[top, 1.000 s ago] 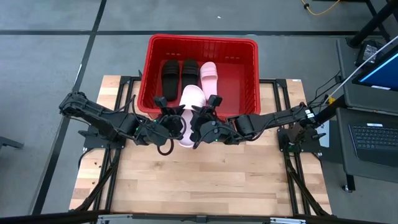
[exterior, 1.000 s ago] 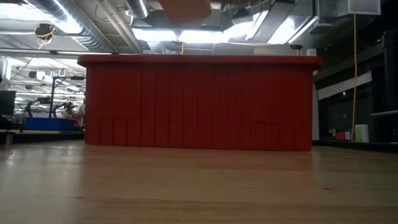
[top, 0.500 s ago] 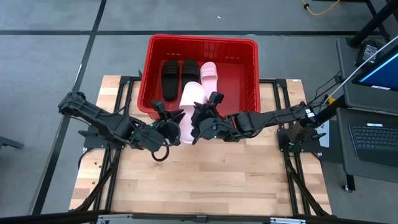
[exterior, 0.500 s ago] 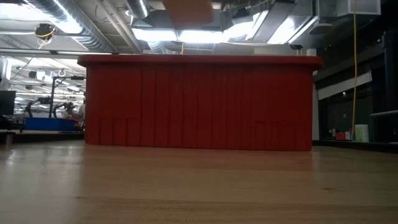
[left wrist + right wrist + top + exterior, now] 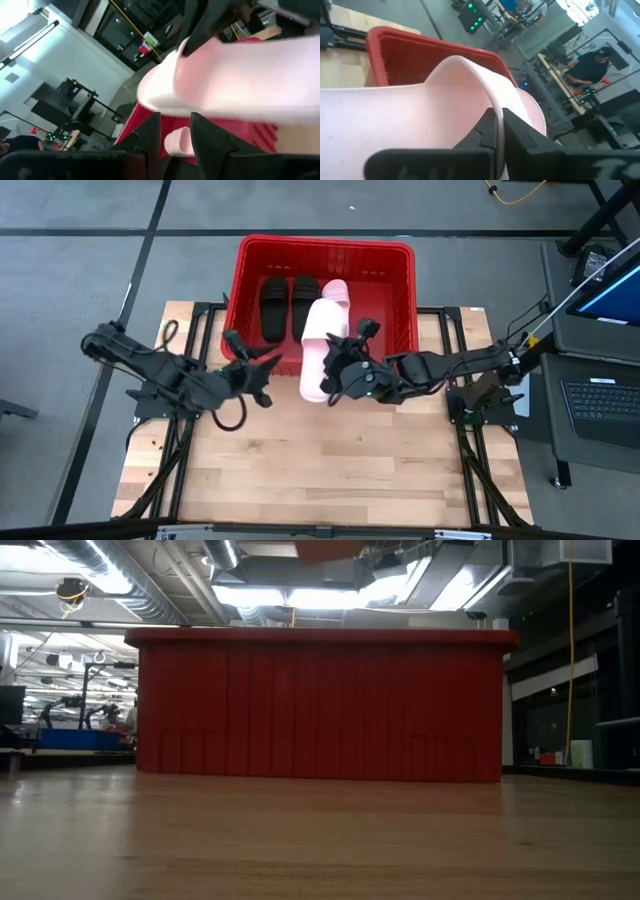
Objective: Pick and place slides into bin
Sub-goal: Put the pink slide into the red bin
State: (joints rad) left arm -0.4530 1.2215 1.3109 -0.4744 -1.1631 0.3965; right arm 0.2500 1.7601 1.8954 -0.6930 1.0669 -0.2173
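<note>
Right gripper [image 5: 340, 368] clamped on pink slide [image 5: 320, 345], held over near rim of red bin [image 5: 400, 300]; toe end over the bin, heel over table [image 5: 330, 470]. Left gripper [image 5: 262, 370] just left of the slide, fingers apart, holding nothing. Inside bin: two black slides [image 5: 288, 302] side by side, second pink slide [image 5: 337, 290] partly hidden beneath the held one.

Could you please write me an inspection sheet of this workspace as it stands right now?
Surface: wooden table, bare.
Job's things: red bin at the far edge; two black slides and one pink slide lie inside; the other pink slide is held over the bin's near rim.
Clutter: nothing seen.
Claws: right claw shut on the held pink slide; left claw open, beside it, empty.
Cables: yellow cable on the floor.
Surroundings: laptop on the right; person at a bench.
</note>
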